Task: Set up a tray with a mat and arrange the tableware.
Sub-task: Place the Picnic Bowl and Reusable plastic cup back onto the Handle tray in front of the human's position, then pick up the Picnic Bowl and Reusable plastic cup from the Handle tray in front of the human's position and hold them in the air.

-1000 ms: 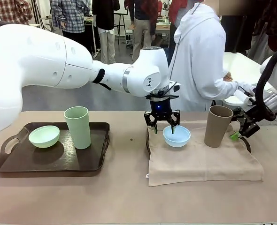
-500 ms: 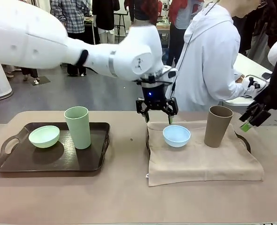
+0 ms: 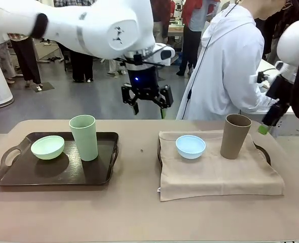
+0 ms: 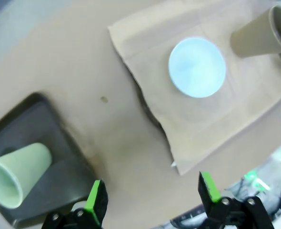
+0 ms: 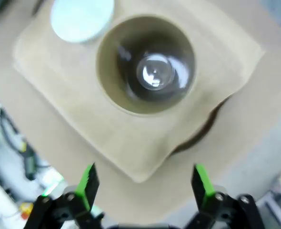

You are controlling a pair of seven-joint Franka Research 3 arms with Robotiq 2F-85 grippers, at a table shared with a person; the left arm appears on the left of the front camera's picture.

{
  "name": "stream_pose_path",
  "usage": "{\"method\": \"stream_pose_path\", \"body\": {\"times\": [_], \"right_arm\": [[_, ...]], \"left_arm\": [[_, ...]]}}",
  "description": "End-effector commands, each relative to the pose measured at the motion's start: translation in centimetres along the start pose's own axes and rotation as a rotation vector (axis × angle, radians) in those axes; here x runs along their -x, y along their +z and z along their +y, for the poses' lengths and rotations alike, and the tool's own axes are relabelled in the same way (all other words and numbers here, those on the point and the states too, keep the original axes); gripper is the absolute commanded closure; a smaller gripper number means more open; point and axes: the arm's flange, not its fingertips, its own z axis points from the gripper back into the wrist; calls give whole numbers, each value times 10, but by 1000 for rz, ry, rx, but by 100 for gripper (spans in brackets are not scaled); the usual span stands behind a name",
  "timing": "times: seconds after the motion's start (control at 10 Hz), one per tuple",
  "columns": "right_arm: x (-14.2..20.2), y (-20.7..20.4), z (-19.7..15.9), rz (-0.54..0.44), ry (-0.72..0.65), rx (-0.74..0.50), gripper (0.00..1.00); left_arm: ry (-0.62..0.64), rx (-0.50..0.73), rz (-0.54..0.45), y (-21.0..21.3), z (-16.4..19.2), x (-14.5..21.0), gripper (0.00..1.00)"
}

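- The left gripper [image 3: 148, 107] hangs in the air over the far edge of the surface [image 3: 139, 212], between the two trays. Its jaws are spread wide and hold nothing.
- From its own wrist view, the left gripper [image 4: 151, 195] looks down past its green pads [image 4: 95, 199] on bare surface, with the mat off to one side and a corner of the dark tray to the other.
- The right gripper [image 3: 267, 121] is up off the surface at the right, just beyond the tan-brown tumbler [image 3: 235, 135] and not touching it.
- In its wrist view the right gripper [image 5: 144, 183] stands fully open and empty, looking straight down into the tumbler's mouth.
- The dark tray [image 3: 17, 174] on the left carries the pale green bowl [image 3: 47, 147] and, right beside it, the pale green tumbler [image 3: 83, 136], standing upright.
- On the right a beige mat [image 3: 220, 177] is draped over a second tray [image 3: 264, 152], whose handle and rim peek out at the sides.
- The light blue bowl [image 3: 190, 146] sits on the mat towards its back left, and the tan-brown tumbler stands upright to its right, a little apart.
- A person [image 3: 215, 66] in a white top stands on the far side.
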Motion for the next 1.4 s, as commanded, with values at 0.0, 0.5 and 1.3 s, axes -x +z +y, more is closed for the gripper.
{"method": "stream_pose_path", "body": {"times": [0.0, 0.5, 1.3], "right_arm": [[-32, 22, 30, 25, -91, 19, 0], [-67, 55, 71, -43, -131, 63, 0], [-67, 55, 71, -43, -131, 63, 0]], "left_arm": [[12, -48, -7, 15, 15, 21, 0], [57, -80, 6, 37, 32, 22, 0], [57, -80, 6, 37, 32, 22, 0]]}}
